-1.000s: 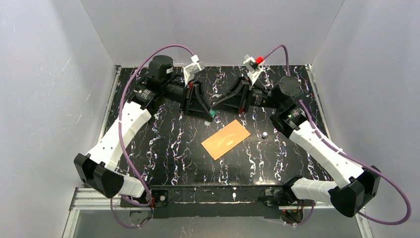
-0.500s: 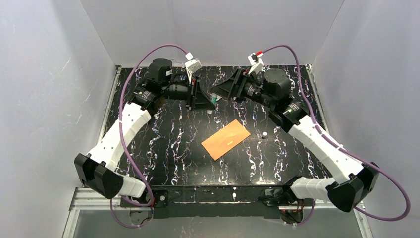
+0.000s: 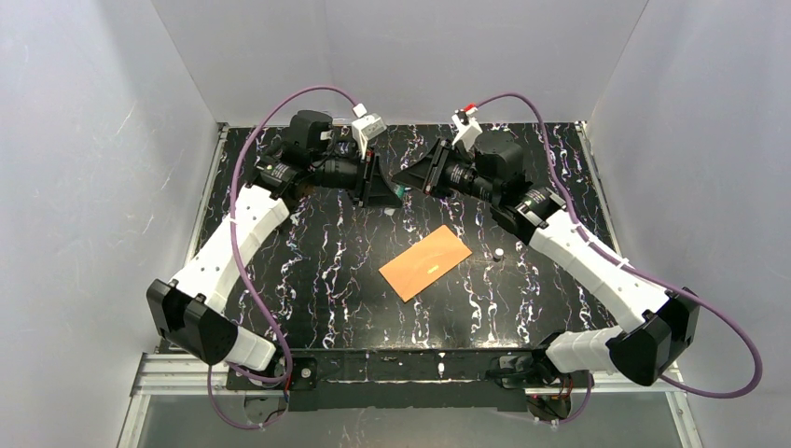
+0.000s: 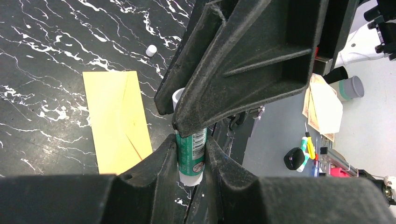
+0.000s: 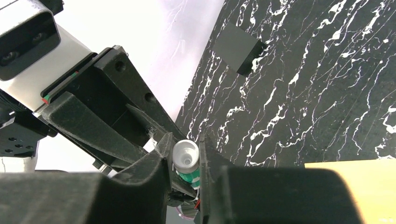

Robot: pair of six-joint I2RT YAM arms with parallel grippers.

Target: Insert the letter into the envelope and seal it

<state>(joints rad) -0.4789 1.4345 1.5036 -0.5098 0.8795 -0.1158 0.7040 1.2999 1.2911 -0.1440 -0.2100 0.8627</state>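
The orange-brown envelope (image 3: 425,262) lies flat at the table's middle, flap side up with the flap down; it also shows in the left wrist view (image 4: 116,116) and, as a corner, in the right wrist view (image 5: 369,186). The letter is not in view. A green glue stick (image 3: 399,190) is held in the air behind the envelope by both grippers. My left gripper (image 4: 191,140) is shut on its green body (image 4: 191,151). My right gripper (image 5: 186,144) is shut on its white end (image 5: 186,156). The two grippers (image 3: 384,185) (image 3: 410,175) meet tip to tip.
A small white cap (image 3: 499,253) lies on the table right of the envelope, also in the left wrist view (image 4: 151,50). A dark block (image 5: 238,49) sits near the left wall. White walls close the table on three sides.
Both grippers, joined on the glue stick, have moved toward the back wall and away from the envelope. The right arm's wrist has swung left and back. The envelope has not moved.
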